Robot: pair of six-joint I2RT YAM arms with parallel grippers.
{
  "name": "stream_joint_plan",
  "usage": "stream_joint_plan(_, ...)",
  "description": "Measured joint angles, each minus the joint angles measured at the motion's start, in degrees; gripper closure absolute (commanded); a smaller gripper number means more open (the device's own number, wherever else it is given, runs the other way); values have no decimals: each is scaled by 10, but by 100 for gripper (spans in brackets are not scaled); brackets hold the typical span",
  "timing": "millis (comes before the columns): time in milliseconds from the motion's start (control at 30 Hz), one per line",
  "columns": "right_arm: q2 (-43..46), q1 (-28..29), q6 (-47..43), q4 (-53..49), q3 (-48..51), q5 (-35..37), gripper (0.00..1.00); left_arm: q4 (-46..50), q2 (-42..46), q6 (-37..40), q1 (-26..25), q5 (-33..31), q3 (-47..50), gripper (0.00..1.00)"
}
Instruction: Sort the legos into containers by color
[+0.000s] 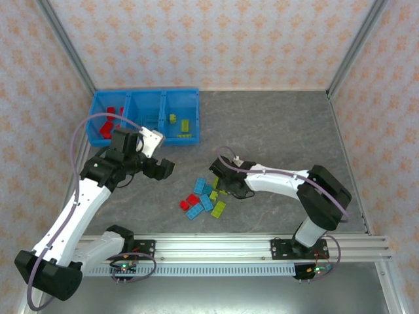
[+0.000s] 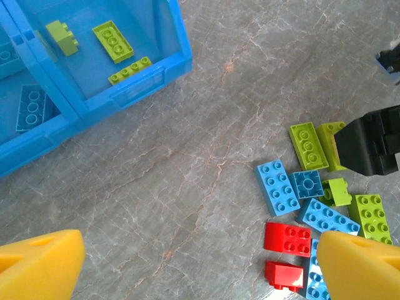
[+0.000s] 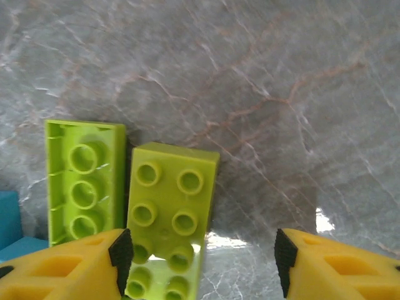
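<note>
The containers (image 1: 131, 98) are three joined blue bins at the back left. Red legos (image 1: 111, 121) lie in the left bin and lime ones (image 1: 183, 124) in the right bin. Loose legos (image 1: 204, 197) in red, light blue and lime lie mid-table. My left gripper (image 1: 163, 169) hovers between bins and pile, open and empty (image 2: 200, 262). My right gripper (image 1: 221, 178) is low over the pile, open (image 3: 203, 256). A lime brick (image 3: 169, 200) lies between its fingers, against the left pad (image 3: 122, 253). A wide gap separates the brick from the right pad.
In the right wrist view a second lime brick (image 3: 84, 181) lies hollow side up just left of the first. In the left wrist view a light blue brick (image 2: 30, 107) sits in the middle bin. Grey stone-patterned table (image 1: 281, 124) stretches right of the pile.
</note>
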State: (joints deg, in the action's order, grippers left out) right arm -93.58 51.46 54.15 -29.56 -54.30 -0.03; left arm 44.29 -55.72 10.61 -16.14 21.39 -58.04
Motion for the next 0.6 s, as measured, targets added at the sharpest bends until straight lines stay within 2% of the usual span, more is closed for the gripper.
stream_joint_plan(133, -1, 0, 12, 25, 4, -14, 45, 0, 4, 0, 0, -8, 2, 1)
stream_joint_plan(300, -7, 0, 18, 30, 19, -19, 46, 0, 4, 0, 0, -10, 2, 0)
stream_joint_plan(367, -7, 0, 18, 30, 23, -17, 54, 0, 4, 0, 0, -11, 2, 0)
stream_joint_plan(467, -7, 0, 17, 31, 24, -13, 73, 0, 4, 0, 0, -14, 2, 0)
stream_joint_plan(533, -3, 0, 16, 33, 26, -10, 79, 0, 4, 0, 0, -18, 2, 0)
stream_joint_plan(600, 11, 0, 14, 33, 32, -3, 81, 0, 4, 0, 0, -21, 2, 0)
